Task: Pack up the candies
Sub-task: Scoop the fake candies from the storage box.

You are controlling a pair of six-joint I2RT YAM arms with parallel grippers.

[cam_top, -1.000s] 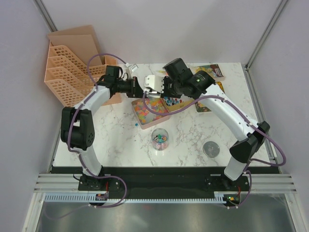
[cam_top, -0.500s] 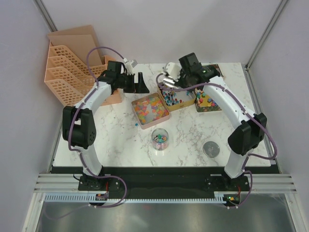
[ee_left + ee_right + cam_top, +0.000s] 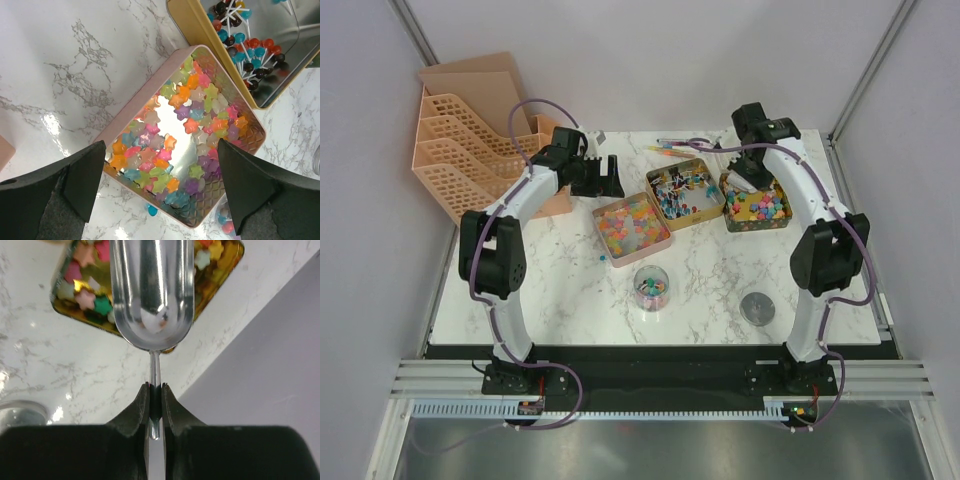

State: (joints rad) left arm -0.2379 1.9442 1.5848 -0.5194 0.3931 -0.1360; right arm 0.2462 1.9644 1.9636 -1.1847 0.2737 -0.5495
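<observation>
The candies are small coloured stars. Many fill a pink tin, and more lie in a gold tin at the right. A clear jar near the front holds a few. One blue candy lies loose on the table beside the pink tin. My left gripper is open and empty, hovering at the pink tin's left edge. My right gripper is shut on the thin handle of a metal scoop over the right gold tin.
A middle gold tin holds lollipops. A round clear lid lies at the front right. Peach file racks stand at the back left. Thin pens lie at the back edge. The right table edge is close to the scoop.
The left gripper opened and drew back to the left. The right arm swung right with the scoop, from beside the pink tin to above the right gold tin.
</observation>
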